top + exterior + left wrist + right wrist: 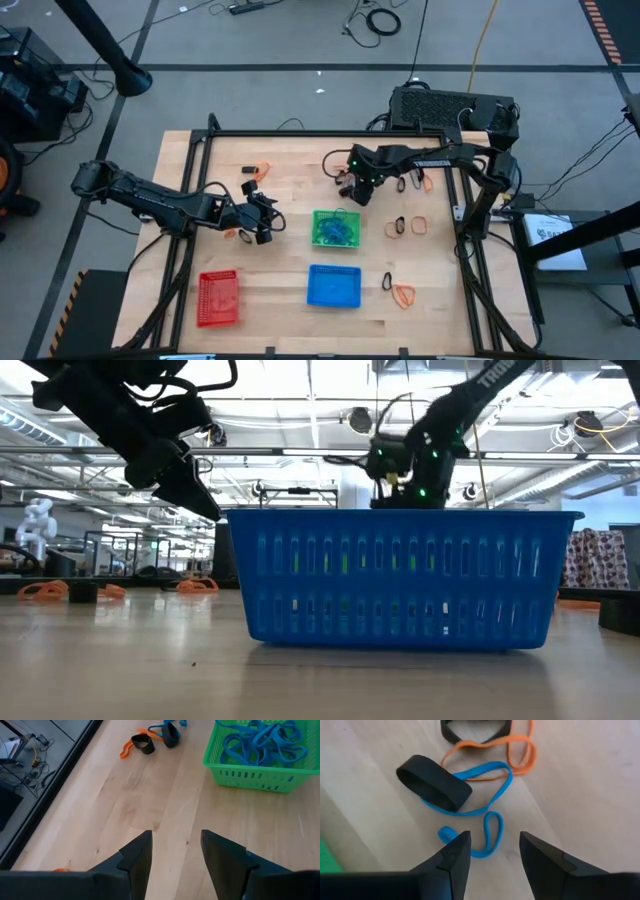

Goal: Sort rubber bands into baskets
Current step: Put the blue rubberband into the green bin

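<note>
A: Behind the green basket point(336, 229), where is the right gripper point(490, 851)?
B: Over a blue rubber band point(487, 832) beside a black band point(434, 789) and an orange one point(517, 750), fingers spread, holding nothing.
A: And the left gripper point(175, 851)?
B: Left of the green basket, spread and empty over bare wood; blue bands point(265, 742) fill that basket. The blue basket point(334, 285) and red basket point(218, 297) sit nearer the front edge

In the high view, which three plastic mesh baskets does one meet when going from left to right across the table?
Red plastic mesh basket → blue plastic mesh basket → green plastic mesh basket, which holds blue rubber bands and lies only slightly further right than the blue one.
</note>
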Motion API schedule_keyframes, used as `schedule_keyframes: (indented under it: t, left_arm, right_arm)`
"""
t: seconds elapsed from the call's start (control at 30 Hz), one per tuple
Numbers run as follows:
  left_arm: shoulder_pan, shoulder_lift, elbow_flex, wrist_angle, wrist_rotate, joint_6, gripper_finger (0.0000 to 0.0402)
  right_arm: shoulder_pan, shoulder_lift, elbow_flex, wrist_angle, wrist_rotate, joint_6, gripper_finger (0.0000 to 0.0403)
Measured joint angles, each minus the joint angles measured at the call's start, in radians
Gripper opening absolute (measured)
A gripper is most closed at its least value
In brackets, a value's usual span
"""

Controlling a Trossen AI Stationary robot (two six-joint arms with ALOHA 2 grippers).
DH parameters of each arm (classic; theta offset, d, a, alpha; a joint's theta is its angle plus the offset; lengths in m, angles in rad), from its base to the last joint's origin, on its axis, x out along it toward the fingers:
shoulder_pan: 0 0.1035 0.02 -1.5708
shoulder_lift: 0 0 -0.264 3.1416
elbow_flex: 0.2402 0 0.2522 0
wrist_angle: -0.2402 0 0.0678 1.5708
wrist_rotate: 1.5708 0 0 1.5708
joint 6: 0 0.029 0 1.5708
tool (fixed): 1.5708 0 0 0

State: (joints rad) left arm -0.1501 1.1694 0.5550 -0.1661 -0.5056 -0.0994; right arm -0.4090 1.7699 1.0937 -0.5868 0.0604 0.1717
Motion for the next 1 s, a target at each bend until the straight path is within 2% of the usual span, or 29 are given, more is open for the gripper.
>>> schedule_keyframes:
  t: [0.23, 0.4, 0.5, 0.67, 0.8, 0.87, 1.0]
  left_arm:
    - [0.000, 0.000, 0.000, 0.001, 0.000, 0.000, 0.0177]
    - [0.000, 0.000, 0.000, 0.003, 0.000, 0.001, 0.0177]
    - [0.000, 0.000, 0.000, 0.003, 0.000, 0.001, 0.0177]
    - [0.000, 0.000, 0.000, 0.003, 0.000, 0.001, 0.0177]
    - [0.000, 0.000, 0.000, 0.010, 0.000, 0.025, 0.0177]
    - [0.000, 0.000, -0.011, 0.080, 0.000, 0.080, 0.0177]
    - [0.002, 0.000, -0.109, 0.374, 0.065, 0.249, 0.0177]
  right_arm:
    - [-0.032, 0.000, -0.136, 0.223, -0.011, 0.030, 0.0162]
    - [-0.031, -0.001, -0.161, 0.244, -0.050, 0.012, 0.0156]
    - [-0.019, -0.002, -0.161, 0.220, -0.061, -0.020, 0.0125]
    - [-0.008, -0.002, -0.155, 0.217, -0.082, -0.069, 0.0019]
    - [-0.008, 0.003, -0.115, 0.172, -0.012, -0.046, 0.0009]
    - [-0.006, 0.003, -0.079, 0.144, 0.014, -0.052, 0.0003]
    - [0.006, 0.002, -0.005, 0.062, 0.020, -0.060, 0.0002]
